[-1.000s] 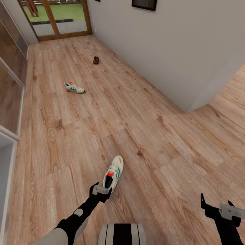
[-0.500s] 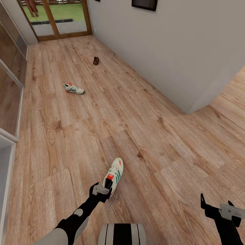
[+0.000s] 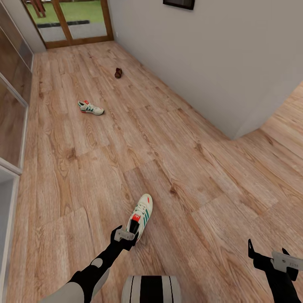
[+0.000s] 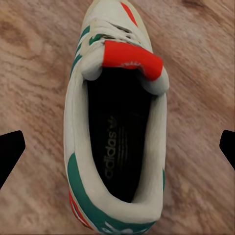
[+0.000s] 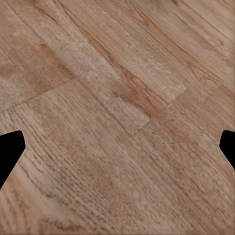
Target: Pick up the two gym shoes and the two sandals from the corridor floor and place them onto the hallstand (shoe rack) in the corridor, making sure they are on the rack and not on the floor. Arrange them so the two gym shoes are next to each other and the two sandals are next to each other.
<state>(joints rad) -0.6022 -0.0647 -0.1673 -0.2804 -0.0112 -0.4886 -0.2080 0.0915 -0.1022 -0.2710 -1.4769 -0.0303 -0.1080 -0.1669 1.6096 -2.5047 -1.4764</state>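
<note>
One cream gym shoe (image 3: 141, 215) with green stripes lies upright on the corridor floor (image 3: 202, 181); its mate (image 3: 90, 108) lies well apart, a dark brown sandal (image 3: 118, 73) farther beyond

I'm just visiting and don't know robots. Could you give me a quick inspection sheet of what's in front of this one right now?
Surface: wood-plank corridor floor, bare around the shoes.
Job's things: near gym shoe on the floor under the left gripper; far gym shoe further up the corridor; a small dark brown item, probably a sandal, beyond it. Shoe rack: nothing seen.
Clutter: nothing seen.
Grippers: left one open, fingers either side of the near shoe's heel, not touching; right gripper open over bare floor.
Cables: nothing seen.
Surroundings: grey wall, glazed door at the far end.
</note>
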